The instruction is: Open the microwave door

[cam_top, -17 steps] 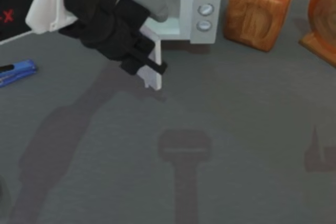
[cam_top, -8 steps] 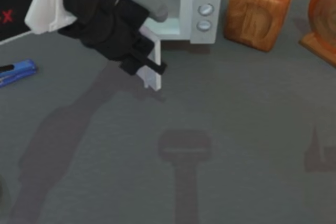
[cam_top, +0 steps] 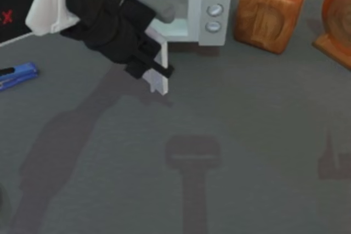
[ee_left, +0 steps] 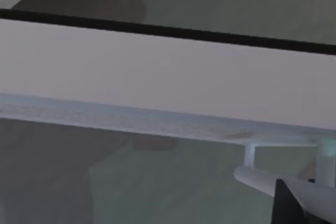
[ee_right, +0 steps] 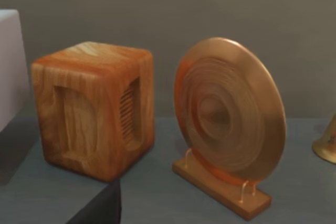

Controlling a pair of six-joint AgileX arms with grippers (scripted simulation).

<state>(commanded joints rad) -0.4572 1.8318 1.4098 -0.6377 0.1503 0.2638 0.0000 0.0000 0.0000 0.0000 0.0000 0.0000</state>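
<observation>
Door [cam_top: 162, 68] sticks straight out from the microwave [cam_top: 197, 9] toward the table's near side, hinged on its left. Left gripper [cam_top: 156, 69] sits at the door's free end, fingers pinching the handle [ee_left: 283, 182]. Right arm is out of sight.

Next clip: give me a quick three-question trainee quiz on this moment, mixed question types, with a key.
1. True or false: the microwave door is swung out from the microwave, so the cavity shows.
2. Which gripper is at the door's edge? A) the left gripper B) the right gripper C) neither
3. Fill in: the item lying near the top view's left edge is ____ in colour.

Key
1. True: the door stands open toward the table's front.
2. A: the left gripper is at the door's free edge; the right arm does not show in the top view, and its wrist camera faces the wooden block and the round disc on a stand.
3. Blue: the blue item.
</observation>
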